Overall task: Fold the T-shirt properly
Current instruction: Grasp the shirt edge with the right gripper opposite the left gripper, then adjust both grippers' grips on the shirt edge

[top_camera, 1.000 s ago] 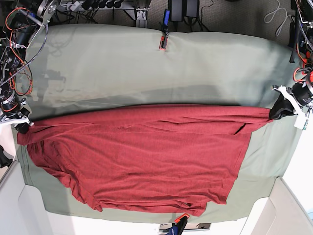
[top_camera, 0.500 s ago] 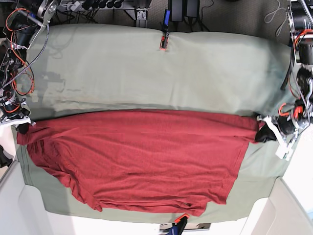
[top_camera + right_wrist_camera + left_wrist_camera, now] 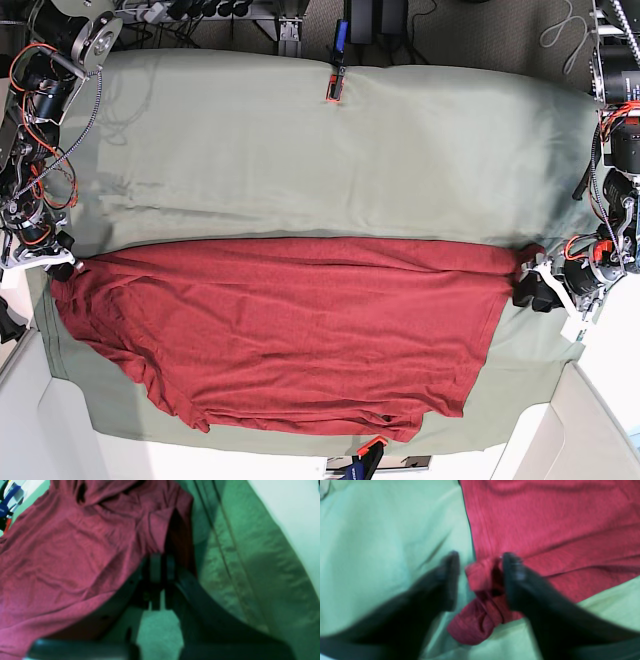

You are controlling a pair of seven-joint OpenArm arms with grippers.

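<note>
The maroon T-shirt (image 3: 290, 330) lies spread over the near half of the sage-green table cloth (image 3: 300, 150), its far edge running straight from arm to arm. At the right end of that edge my left gripper (image 3: 528, 285) stands open. In the left wrist view its fingers (image 3: 480, 560) are apart around a bunched shirt corner (image 3: 480, 600) resting on the cloth. At the left end my right gripper (image 3: 62, 270) is shut on the T-shirt. In the right wrist view the closed fingertips (image 3: 161, 562) pinch the shirt's edge (image 3: 62, 555).
An orange and black clip (image 3: 333, 88) sits on the table's far edge and another (image 3: 370, 445) on the near edge. White panels (image 3: 590, 430) flank the near corners. Wires hang by the left-hand arm (image 3: 40, 150).
The shirt's far edge has come nearer and now lies flat. My left gripper moved inward and toward the front, then opened and let go of the corner. The right gripper shifted slightly toward the front.
</note>
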